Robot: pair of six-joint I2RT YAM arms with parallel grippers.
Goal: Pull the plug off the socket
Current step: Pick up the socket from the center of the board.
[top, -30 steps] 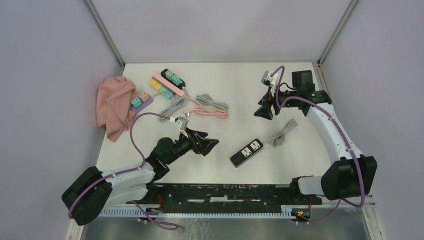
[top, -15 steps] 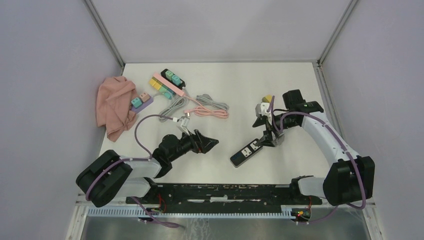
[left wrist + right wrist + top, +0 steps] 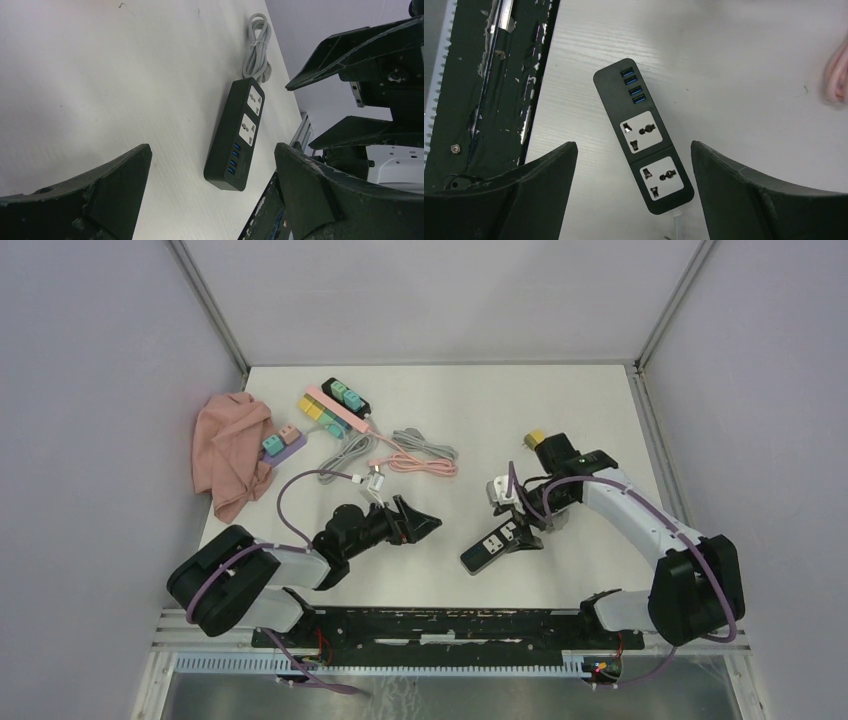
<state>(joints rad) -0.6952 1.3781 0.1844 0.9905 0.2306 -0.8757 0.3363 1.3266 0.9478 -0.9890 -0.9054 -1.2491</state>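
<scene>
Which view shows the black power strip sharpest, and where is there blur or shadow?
Right wrist view: power strip sharpest, sockets crisp, right fingers dark and soft; left wrist view: strip steeply skewed, left fingers blurred; top external view: even light, faint shadows, strip small.

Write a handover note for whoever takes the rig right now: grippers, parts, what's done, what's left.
Left gripper: open, empty, low over the table, facing the black power strip.
Right gripper: open, empty, directly above that strip.
Strip: both sockets empty, grey cord attached.
Done: no plug in this strip.
Left: the strips at far left carry coloured plugs; probably pull those next.
</scene>
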